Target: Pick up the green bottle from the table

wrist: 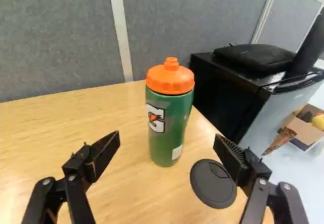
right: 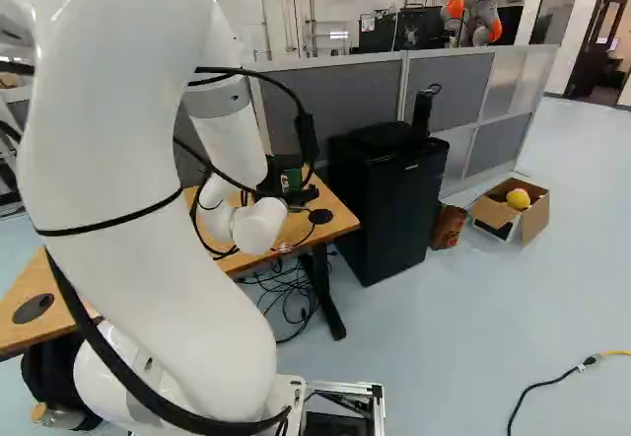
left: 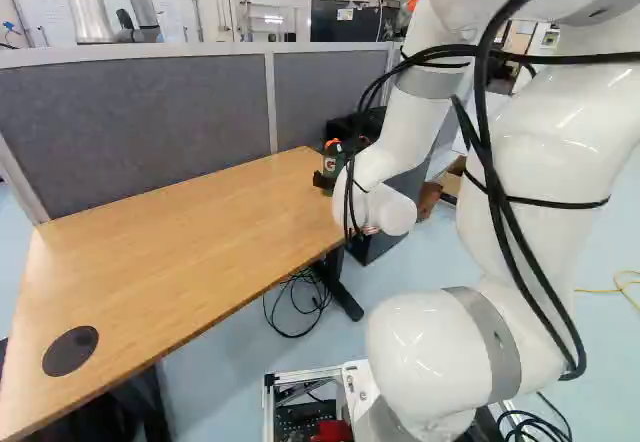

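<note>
Black parts of the gripper (right: 302,196) show past the white wrist in the right base view, close to the green bottle (right: 292,178). In the wrist view the gripper (wrist: 167,141) stands wide open. Ahead of its fingers, centred on the gap, the bottle (wrist: 169,125) with an orange lid stands upright on the wooden table (wrist: 55,127); neither finger appears to touch it. The left base view has the bottle (left: 331,160) at the table's far end, partly hidden by the arm and cables.
A round black cable cover (wrist: 213,183) lies in the tabletop beside the bottle. Grey partitions (left: 140,122) line the table's back. Beyond its end stands a black fridge (right: 389,199), with an open cardboard box (right: 537,214) farther off. Another robot (right: 476,7) stands behind the partitions.
</note>
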Tool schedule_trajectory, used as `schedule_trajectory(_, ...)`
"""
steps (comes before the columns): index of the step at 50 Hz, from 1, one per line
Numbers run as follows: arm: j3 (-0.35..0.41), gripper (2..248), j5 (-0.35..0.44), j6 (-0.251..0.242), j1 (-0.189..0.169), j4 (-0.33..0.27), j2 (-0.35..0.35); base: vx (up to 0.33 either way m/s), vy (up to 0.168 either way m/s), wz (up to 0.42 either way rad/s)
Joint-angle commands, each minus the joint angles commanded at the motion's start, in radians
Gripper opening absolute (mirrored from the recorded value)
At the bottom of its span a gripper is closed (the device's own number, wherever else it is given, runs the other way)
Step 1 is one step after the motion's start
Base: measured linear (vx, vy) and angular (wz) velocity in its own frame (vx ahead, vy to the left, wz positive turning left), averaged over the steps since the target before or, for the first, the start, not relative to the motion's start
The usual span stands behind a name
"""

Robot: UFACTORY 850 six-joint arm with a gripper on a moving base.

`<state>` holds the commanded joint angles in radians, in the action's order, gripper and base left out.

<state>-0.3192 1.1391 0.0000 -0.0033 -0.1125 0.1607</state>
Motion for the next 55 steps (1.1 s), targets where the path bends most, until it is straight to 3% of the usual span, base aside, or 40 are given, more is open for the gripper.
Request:
schedule_trajectory(46, -0.099, 247, 0.234, 0.0, -0.022, -0.006, 0.2, 0.0, 0.0, 0.0)
schedule_trajectory(55, -0.118, 247, 0.247, 0.0, -0.024, -0.006, 0.232, 0.0, 0.0, 0.0)
